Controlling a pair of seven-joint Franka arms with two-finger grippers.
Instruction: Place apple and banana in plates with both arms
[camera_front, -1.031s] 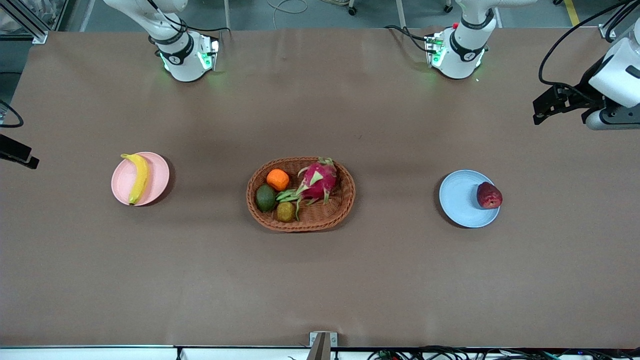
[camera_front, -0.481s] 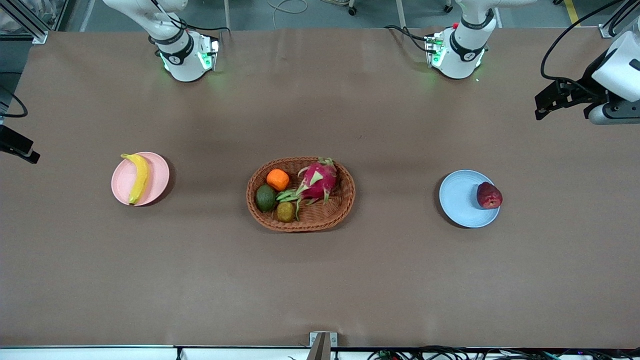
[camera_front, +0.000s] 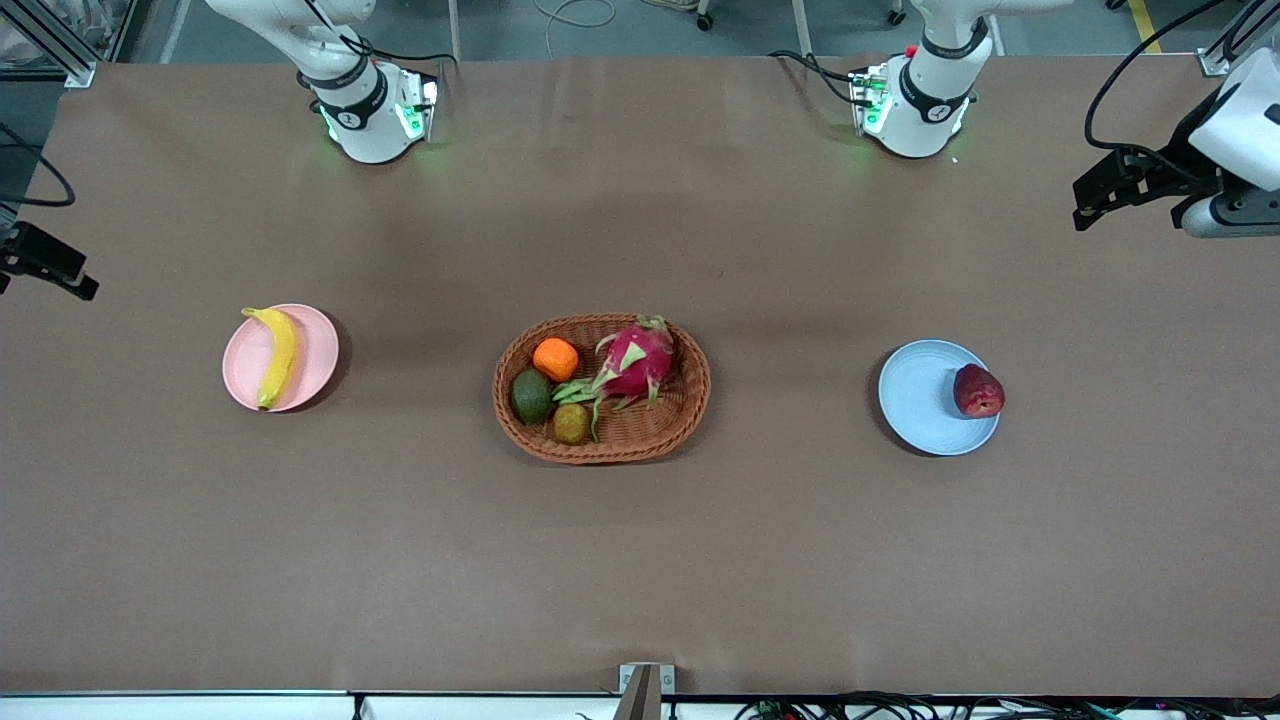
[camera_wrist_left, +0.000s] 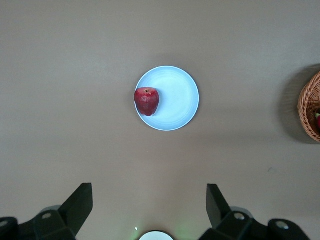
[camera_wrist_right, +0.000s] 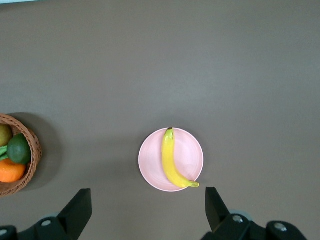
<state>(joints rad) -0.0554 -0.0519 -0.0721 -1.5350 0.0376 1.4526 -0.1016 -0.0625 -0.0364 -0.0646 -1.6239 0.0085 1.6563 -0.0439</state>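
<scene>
Banana (camera_front: 277, 355) lies across the pink plate (camera_front: 312, 360), right gripper (camera_front: 50, 270) up high with jaws wide and empty; wicker basket (camera_front: 690, 385) mid-table; apple (camera_front: 978, 390) on the blue plate's (camera_front: 920, 400) rim; left gripper (camera_front: 1105, 195) aloft, jaws wide.

A matt brown cloth-like cover (camera_front: 640, 560) spreads smooth over the desk. The basket (camera_front: 601, 388) is rough woven wicker. The pink plate (camera_front: 310, 355) and blue plate (camera_front: 915, 400) look matt and smooth. The apple (camera_front: 978, 390) is faintly glossy.
</scene>
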